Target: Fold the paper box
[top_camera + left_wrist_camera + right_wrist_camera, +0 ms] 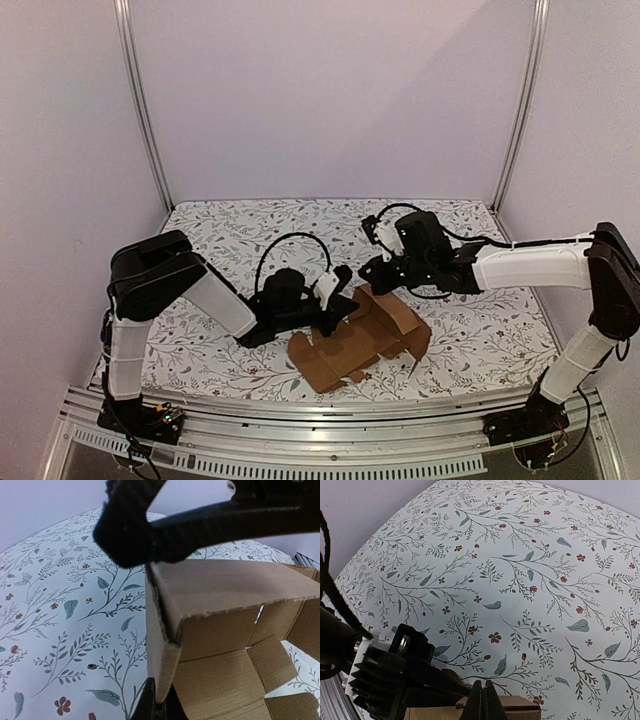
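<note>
The paper box (pixel 350 345) is brown cardboard, partly folded, with some walls raised and flaps still spread on the floral cloth in the middle of the table. My left gripper (pixel 333 300) is shut on the box's left wall. In the left wrist view its jaws (pixel 161 707) pinch the lower edge of that upright wall (pixel 160 645). My right gripper (pixel 372 272) is shut, with nothing between its fingers. Its black fingers (pixel 210 517) lie across the top of a folded-over flap (pixel 225 587). In the right wrist view the closed tips (pixel 484 700) rest at the cardboard's top edge (pixel 520 712).
A floral cloth (pixel 230 240) covers the table. Purple walls and two metal posts (pixel 145 110) close in the back and sides. An aluminium rail (pixel 300 410) runs along the near edge. The left arm's wrist (pixel 390 675) sits close beside the right gripper.
</note>
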